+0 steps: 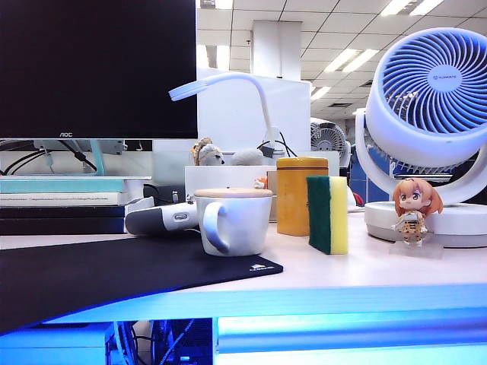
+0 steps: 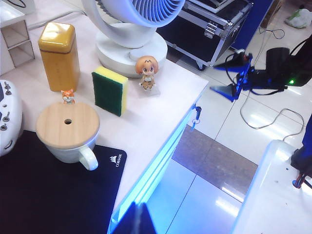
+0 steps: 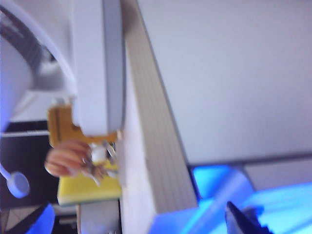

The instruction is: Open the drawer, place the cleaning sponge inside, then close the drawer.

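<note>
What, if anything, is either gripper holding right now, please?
Nothing: the cleaning sponge stands untouched on the desk. Only the right gripper's and left gripper's tips show, empty.

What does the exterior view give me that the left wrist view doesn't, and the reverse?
Only the exterior view: the monitor and white desk lamp. Only the left wrist view: the mug's wooden lid from above, the floor beside the desk, and a dark tip of the left pincer. Both: cleaning sponge standing on edge, yellow tin, figurine, fan. Only the left wrist view shows the right pincer.
</note>
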Controlling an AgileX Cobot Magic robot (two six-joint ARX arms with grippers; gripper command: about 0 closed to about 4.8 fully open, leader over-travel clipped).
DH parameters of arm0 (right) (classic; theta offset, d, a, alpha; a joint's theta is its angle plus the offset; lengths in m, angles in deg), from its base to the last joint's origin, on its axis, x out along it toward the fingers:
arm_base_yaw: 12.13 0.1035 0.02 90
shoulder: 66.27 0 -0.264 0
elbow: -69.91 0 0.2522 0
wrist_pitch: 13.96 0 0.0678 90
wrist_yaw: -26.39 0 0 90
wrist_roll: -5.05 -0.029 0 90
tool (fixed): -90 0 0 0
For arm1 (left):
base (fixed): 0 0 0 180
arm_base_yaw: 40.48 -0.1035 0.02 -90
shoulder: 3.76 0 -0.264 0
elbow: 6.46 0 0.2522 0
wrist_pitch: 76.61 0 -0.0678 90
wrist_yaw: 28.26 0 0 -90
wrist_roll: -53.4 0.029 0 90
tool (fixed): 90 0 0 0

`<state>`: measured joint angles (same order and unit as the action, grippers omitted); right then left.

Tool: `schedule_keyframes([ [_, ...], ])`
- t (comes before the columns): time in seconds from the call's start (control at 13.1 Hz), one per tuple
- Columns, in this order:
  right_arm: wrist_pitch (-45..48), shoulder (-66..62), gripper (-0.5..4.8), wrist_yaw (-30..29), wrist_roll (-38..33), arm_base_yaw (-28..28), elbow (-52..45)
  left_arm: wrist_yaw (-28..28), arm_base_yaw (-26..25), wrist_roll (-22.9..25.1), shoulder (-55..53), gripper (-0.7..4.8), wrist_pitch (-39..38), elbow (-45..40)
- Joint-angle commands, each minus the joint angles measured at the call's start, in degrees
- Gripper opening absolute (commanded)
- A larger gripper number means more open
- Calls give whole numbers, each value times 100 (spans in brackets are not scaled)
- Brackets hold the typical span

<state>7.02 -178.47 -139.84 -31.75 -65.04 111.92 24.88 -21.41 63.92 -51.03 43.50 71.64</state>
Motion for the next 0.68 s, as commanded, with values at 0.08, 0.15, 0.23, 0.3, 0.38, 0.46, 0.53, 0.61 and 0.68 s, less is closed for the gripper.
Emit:
schedule_keyframes([
  [0.08, -872, 2, 479, 376, 903, 654, -4, -24, 2, 4, 2, -5, 39, 20],
  [0.15, -881, 2, 479, 393, 907, 710, 2, -24, 2, 2, 2, -5, 37, 20],
  [0.23, -872, 2, 479, 479, 992, 752, 24, -24, 2, 2, 2, -5, 37, 20],
  [0.3, -796, 0, 479, 551, 986, 763, 26, -24, 2, 2, 2, -5, 35, 20],
  [0.38, -774, -17, 479, 579, 986, 772, 42, -22, 2, 7, 2, -5, 37, 20],
  [0.46, -776, -48, 479, 560, 938, 802, 83, -24, 2, 4, 2, -5, 35, 20],
  [0.53, -734, -70, 479, 584, 920, 927, 116, -24, 2, 4, 2, -5, 37, 20],
  [0.61, -723, -72, 479, 595, 868, 935, 188, -22, 2, 4, 2, -5, 33, 20],
  [0.68, -721, -74, 479, 564, 857, 935, 216, -24, 2, 4, 2, -5, 33, 20],
])
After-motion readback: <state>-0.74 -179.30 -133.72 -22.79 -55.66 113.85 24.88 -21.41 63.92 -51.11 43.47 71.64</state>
